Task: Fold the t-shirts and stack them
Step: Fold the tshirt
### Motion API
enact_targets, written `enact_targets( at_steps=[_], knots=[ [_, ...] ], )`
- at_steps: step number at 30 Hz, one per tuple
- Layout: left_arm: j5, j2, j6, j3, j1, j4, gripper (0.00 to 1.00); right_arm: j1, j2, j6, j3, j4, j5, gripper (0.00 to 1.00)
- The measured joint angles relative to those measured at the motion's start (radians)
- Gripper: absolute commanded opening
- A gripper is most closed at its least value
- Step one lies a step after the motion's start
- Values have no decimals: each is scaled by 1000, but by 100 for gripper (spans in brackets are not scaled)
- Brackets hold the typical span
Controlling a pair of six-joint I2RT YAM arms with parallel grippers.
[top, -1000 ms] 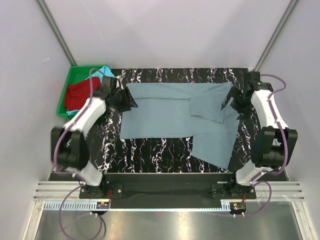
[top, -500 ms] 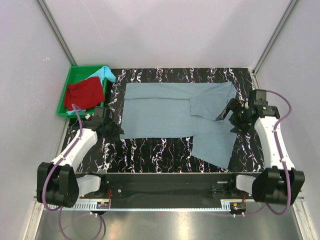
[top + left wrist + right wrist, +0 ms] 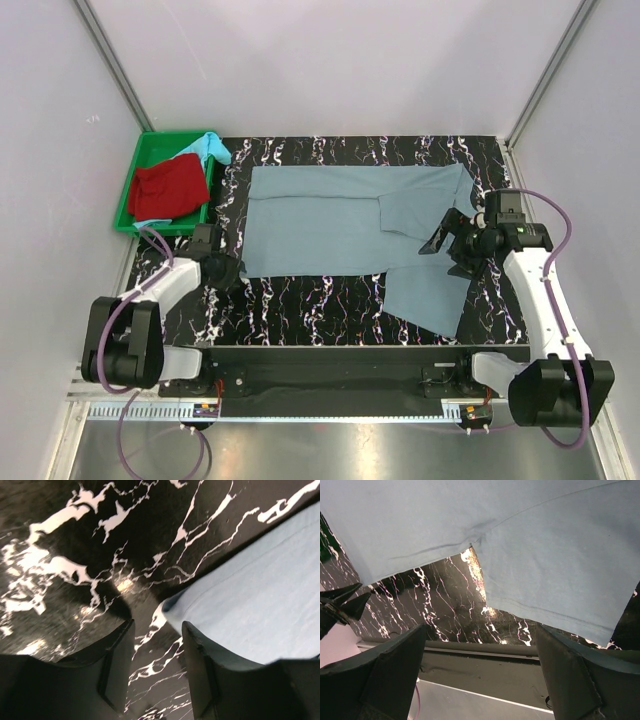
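Note:
The large grey-blue t-shirt [image 3: 330,220] lies spread flat on the black marbled table [image 3: 300,300], with one sleeve folded in over its right part and a flap hanging toward the near right. My left gripper [image 3: 232,270] is open and low at the shirt's near-left corner. In the left wrist view the corner [image 3: 172,604] lies just ahead of the gap, and the gripper [image 3: 157,630] holds nothing. My right gripper [image 3: 437,243] hovers wide open and empty over the shirt's right side [image 3: 470,520]. The red t-shirt [image 3: 168,188] and the turquoise t-shirt [image 3: 211,146] lie in the tray.
A green plastic tray [image 3: 170,134] stands at the far left corner beside the table. Grey walls close in on the left, right and back. The table's near edge rail [image 3: 485,650] shows under the right gripper.
My left gripper moved from the shirt's far-left corner down to its near-left corner. My right gripper moved nearer and leftward over the shirt's right side. The shirt has not moved.

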Motion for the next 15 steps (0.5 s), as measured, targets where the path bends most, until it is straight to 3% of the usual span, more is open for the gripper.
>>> enact_targets(
  at_steps=[9, 13, 15],
  knots=[
    [5, 56, -71, -8, 0, 92, 35, 50, -3, -14, 0, -1, 8, 88],
    [7, 87, -96, -8, 0, 134, 8, 60, 1, -24, 1, -1, 11, 66],
    [13, 94, -94, -6, 1, 150, 0, 61, 5, -24, 1, -2, 13, 62]
  ],
)
